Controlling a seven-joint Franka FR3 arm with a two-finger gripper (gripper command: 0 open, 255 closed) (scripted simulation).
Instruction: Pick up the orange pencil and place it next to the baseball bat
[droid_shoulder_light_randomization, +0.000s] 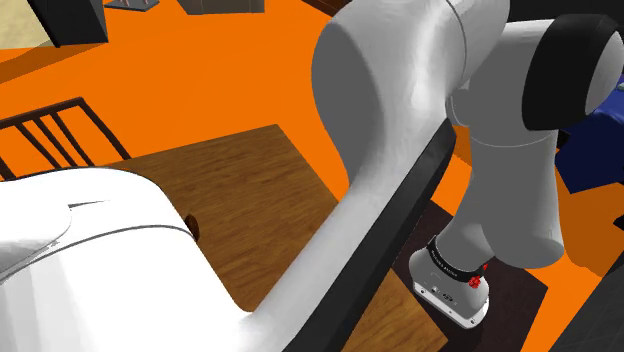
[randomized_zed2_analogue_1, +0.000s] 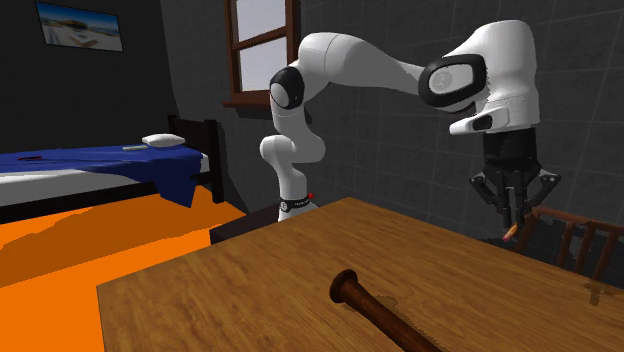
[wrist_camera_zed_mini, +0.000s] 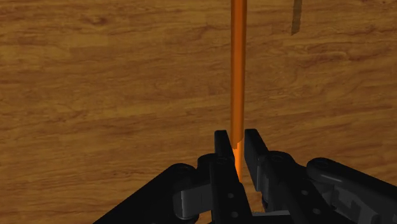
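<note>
In the second exterior view, a bed (randomized_zed2_analogue_1: 90, 170) with a blue cover lies at the far left, well away from the work. Moving right, the wooden bench (randomized_zed2_analogue_1: 230, 280) fills the lower half of the frame, and the baseball bat (randomized_zed2_analogue_1: 372, 300) rests on it at lower centre. Its knob end faces the middle of the frame and its long axis runs down toward the lower right edge. Further right and higher, the hand (randomized_zed2_analogue_1: 510, 215) hangs over the far right part of the bench, clear of the surface. A chair (randomized_zed2_analogue_1: 580, 240) stands just behind it at the right edge.

The hand is closed on the orange pencil (randomized_zed2_analogue_1: 512, 232), whose tip pokes out sideways from the fingertips. In the wrist view the two black fingers (wrist_camera_zed_mini: 221, 147) of the hand (wrist_camera_zed_mini: 236, 137) stand nearly together, pinching the orange pencil (wrist_camera_zed_mini: 238, 63) by one end. Its shaft runs straight out sideways from the fingers over the wood.

So the pickup looks done and the carry is what remains. From the hand, the bat lies to the left and lower in the second exterior view. The pencil is held close to level and the bat lies flat, so I judge it will need lowering and laying down alongside the bat's length.
</note>
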